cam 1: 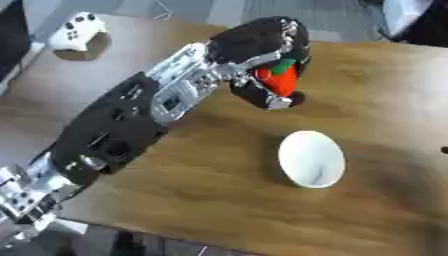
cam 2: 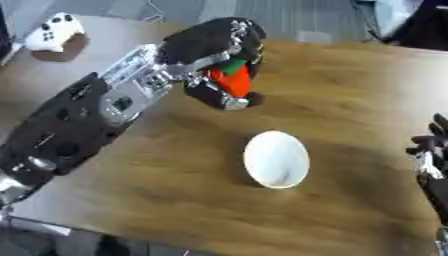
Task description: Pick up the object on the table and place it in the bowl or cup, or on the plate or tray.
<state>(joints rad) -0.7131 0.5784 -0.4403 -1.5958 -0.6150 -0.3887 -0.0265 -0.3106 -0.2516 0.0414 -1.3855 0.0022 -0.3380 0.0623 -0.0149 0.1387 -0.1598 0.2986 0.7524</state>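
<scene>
Left hand [cam 1: 262, 47] curls around the toy carrot [cam 1: 282, 80] mid-body, near the table's far edge — light, stiff plastic by the look, easy carry to the white bowl [cam 1: 311, 159].

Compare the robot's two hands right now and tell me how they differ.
The left hand is over the far middle of the table, curled round an orange toy with a green top; the right hand holds nothing. The left hand is raised beyond the white bowl; the right hand idles at the right edge, fingers up. Both are black with silver parts.
</scene>
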